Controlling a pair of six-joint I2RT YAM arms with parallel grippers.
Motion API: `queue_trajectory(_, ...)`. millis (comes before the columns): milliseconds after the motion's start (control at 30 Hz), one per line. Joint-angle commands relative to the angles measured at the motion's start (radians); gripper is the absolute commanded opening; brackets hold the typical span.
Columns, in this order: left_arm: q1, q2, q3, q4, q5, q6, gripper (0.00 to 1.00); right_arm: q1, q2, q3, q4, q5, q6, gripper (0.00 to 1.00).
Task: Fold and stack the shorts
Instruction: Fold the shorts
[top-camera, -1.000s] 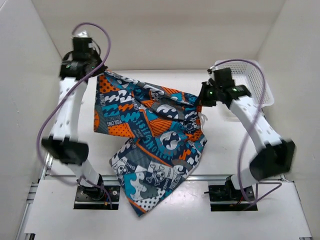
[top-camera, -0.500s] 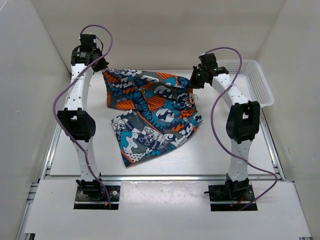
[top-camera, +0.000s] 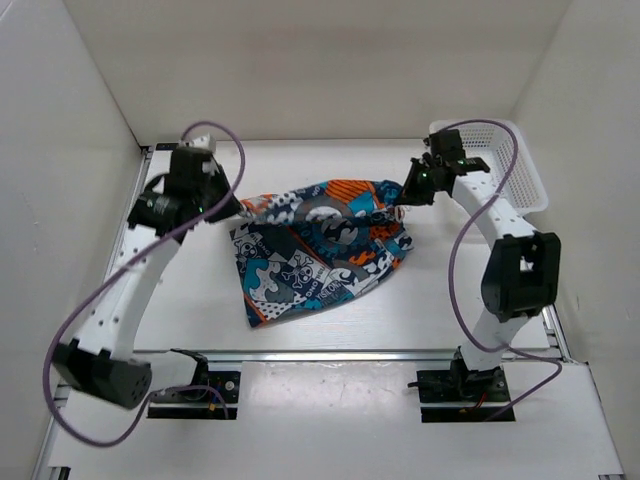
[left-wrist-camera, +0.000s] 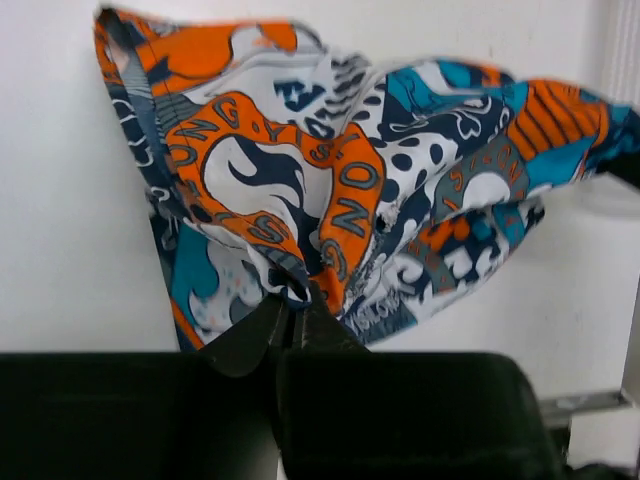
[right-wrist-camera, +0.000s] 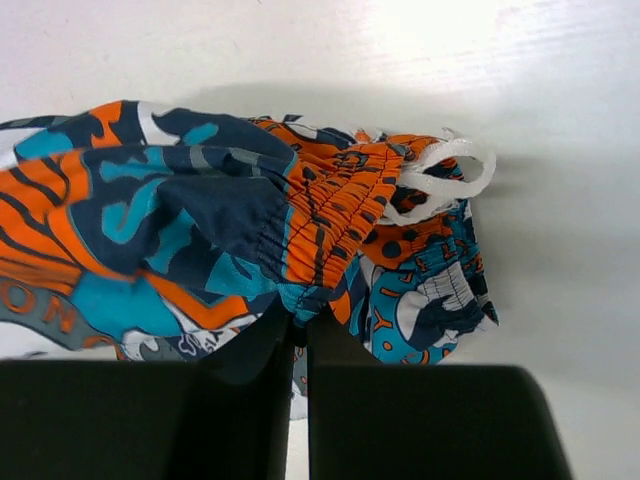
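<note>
The shorts (top-camera: 315, 250), printed in orange, teal, grey, white and black, lie partly doubled over on the white table (top-camera: 450, 300). My left gripper (top-camera: 236, 208) is shut on the shorts' left upper edge. My right gripper (top-camera: 402, 196) is shut on the elastic waistband at the right upper edge. The top edge hangs stretched between the two grippers. In the left wrist view the cloth (left-wrist-camera: 330, 180) bunches at the closed fingertips (left-wrist-camera: 296, 300). In the right wrist view the orange waistband (right-wrist-camera: 330, 200) and a white drawstring (right-wrist-camera: 440, 180) show above the closed fingertips (right-wrist-camera: 300, 318).
A white plastic basket (top-camera: 510, 170) stands at the back right, close behind the right arm. White walls enclose the table on the left, back and right. A metal rail (top-camera: 330, 352) runs along the table's near edge.
Both grippers have come down, the left one also toward the near side, with the shorts' top edge. The shorts have gone from hanging spread out to lying lower and folded over on the table.
</note>
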Motion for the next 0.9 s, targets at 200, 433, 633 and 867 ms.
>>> queue_trajectory(200, -0.200, -0.266, -0.479, -0.003, -0.026, -0.249, 0.10, -0.012, -0.256, -0.304, -0.033, 0.046, -0.038, 0.00)
queue_trajectory(433, -0.334, -0.332, -0.648, -0.003, -0.001, -0.381, 0.10, -0.032, -0.432, -0.551, -0.023, 0.152, 0.009, 0.00)
queue_trajectory(633, -0.386, -0.312, -0.751, -0.012, 0.051, -0.437, 0.29, -0.041, -0.458, -0.624, -0.023, 0.204, -0.011, 0.42)
queue_trajectory(867, -0.424, -0.242, -0.672, -0.081, 0.015, -0.378, 0.94, -0.041, -0.410, -0.604, -0.010, 0.223, 0.009, 0.85)
